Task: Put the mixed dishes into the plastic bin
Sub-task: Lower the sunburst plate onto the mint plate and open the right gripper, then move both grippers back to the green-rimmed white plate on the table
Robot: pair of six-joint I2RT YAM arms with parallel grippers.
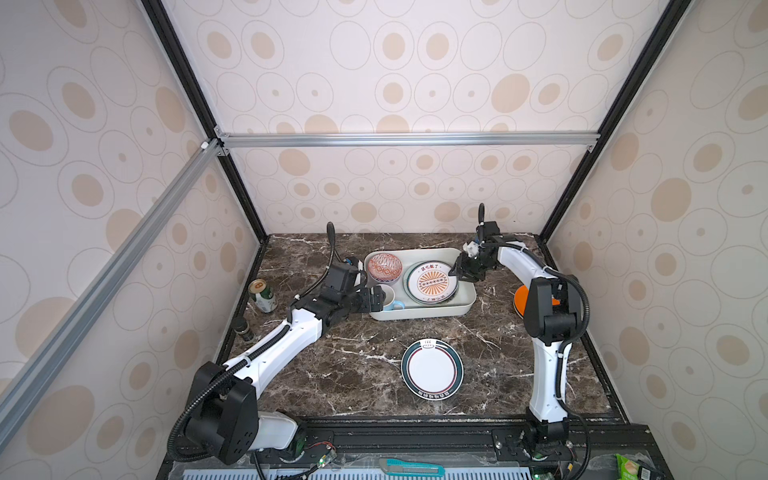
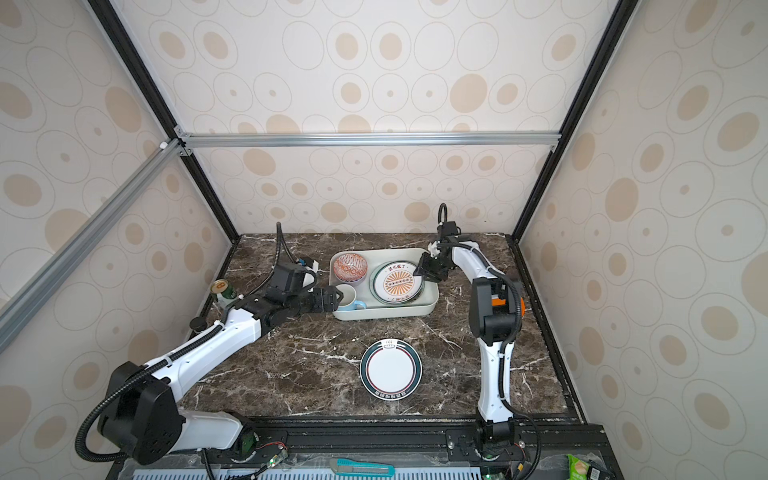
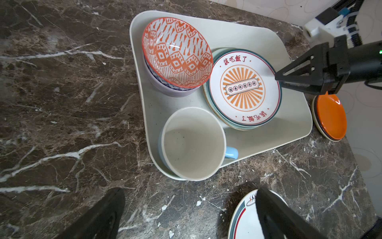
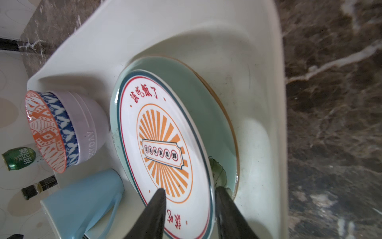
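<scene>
Overhead, a shallow white plastic bin (image 1: 419,313) sat toward the back of a dark marble table (image 1: 332,374), with most of the dishes inside it. Counted, it held two bowls, a red-white patterned bowl (image 1: 385,266) nested in a lavender bowl (image 4: 88,124). It also held one light-blue mug (image 3: 193,142), upright in the bin's near left corner, and a stack of plates. The stack was an orange-sunburst plate (image 1: 432,282) on a teal plate (image 4: 206,99), and a brownish rim beneath them might have been a third plate. Two plates lay outside the bin. A green-rimmed plate (image 1: 432,366) lay flat nearer the front, well apart from the bin. An orange plate (image 3: 330,115) sat near the table's right edge, clear of the bin, half hidden by the right arm (image 1: 548,316) in both top views. The right gripper (image 4: 190,188) had its jaws partly parted astride the sunburst plate's rim, pinching nothing. The left gripper (image 3: 189,190) hung spread wide and empty just beside the mug. One green drink can (image 1: 262,296) and one small dark jar (image 1: 243,328) stood at the table's left edge. The plates looked like glazed ceramic: stiff, fairly heavy, slick and breakable. The best hold was probably the raised rim, one finger over and one under, with a gentle set-down on the stack.
</scene>
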